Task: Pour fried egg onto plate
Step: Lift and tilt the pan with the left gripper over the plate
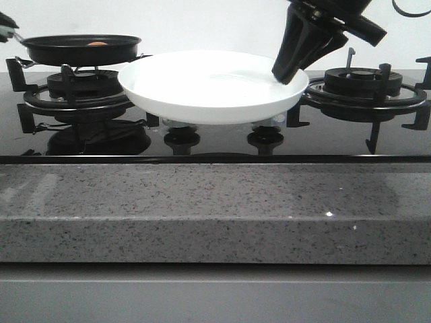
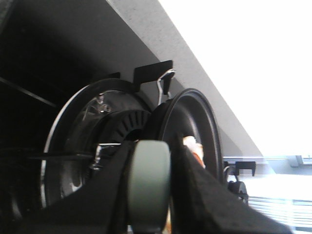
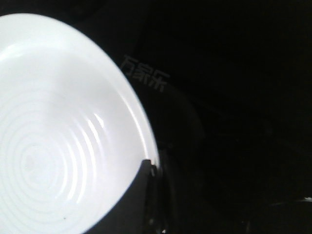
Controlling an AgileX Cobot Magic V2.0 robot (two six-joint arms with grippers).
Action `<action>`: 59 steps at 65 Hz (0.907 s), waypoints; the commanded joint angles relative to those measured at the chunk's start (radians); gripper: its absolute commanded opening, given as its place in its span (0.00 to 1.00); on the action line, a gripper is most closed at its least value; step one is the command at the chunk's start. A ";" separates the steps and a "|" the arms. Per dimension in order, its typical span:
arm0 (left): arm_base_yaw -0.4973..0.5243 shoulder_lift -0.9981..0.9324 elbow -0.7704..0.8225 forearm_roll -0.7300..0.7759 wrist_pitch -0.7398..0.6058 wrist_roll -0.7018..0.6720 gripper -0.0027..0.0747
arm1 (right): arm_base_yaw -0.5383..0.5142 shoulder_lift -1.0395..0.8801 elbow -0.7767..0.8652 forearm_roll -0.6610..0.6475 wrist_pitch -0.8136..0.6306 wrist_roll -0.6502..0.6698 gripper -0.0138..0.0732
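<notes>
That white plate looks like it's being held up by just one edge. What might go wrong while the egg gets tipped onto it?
1. The right gripper pinches the plate only at its rim, so it might tilt or slip.
2. The frying pan, held by its handle in the left gripper, sits level left of the plate; a badly aimed tilt could drop the fried egg onto the stove.

In the front view, the black frying pan (image 1: 81, 48) hides all of the fried egg (image 1: 97, 44) but a small orange spot above its rim. The left gripper (image 1: 7, 30) is cut off by the picture's left edge, so its grip cannot be judged there. The right gripper's (image 1: 291, 70) fingertips meet the glossy round white plate's (image 1: 202, 101) rim, their closure unclear. The right wrist view is mostly black.
</notes>
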 commanded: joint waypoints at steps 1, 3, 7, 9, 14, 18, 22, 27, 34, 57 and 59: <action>-0.004 -0.055 -0.030 -0.021 0.013 0.010 0.01 | -0.002 -0.057 -0.021 0.042 -0.023 -0.008 0.11; -0.004 -0.055 -0.038 -0.021 0.026 0.010 0.01 | -0.002 -0.057 -0.021 0.042 -0.023 -0.008 0.11; 0.000 -0.057 -0.057 -0.024 0.055 0.010 0.01 | -0.002 -0.057 -0.021 0.042 -0.023 -0.008 0.11; 0.000 -0.060 -0.069 -0.024 0.071 0.010 0.01 | -0.002 -0.057 -0.021 0.042 -0.023 -0.008 0.11; 0.003 -0.072 -0.103 -0.044 0.103 0.010 0.01 | -0.002 -0.057 -0.021 0.042 -0.023 -0.008 0.11; 0.003 -0.094 -0.130 -0.055 0.112 0.010 0.01 | -0.002 -0.057 -0.021 0.042 -0.023 -0.008 0.11; 0.003 -0.123 -0.154 -0.057 0.112 0.010 0.01 | -0.002 -0.057 -0.021 0.042 -0.023 -0.008 0.11; -0.003 -0.161 -0.166 -0.059 0.112 0.010 0.01 | -0.002 -0.057 -0.021 0.042 -0.023 -0.008 0.11; -0.027 -0.213 -0.166 -0.049 0.115 0.017 0.01 | -0.002 -0.057 -0.021 0.042 -0.023 -0.008 0.11; -0.191 -0.337 -0.166 0.066 0.110 0.043 0.01 | -0.002 -0.057 -0.021 0.042 -0.023 -0.008 0.11; -0.216 -0.349 -0.166 0.100 0.099 0.042 0.01 | -0.002 -0.057 -0.021 0.042 -0.023 -0.008 0.11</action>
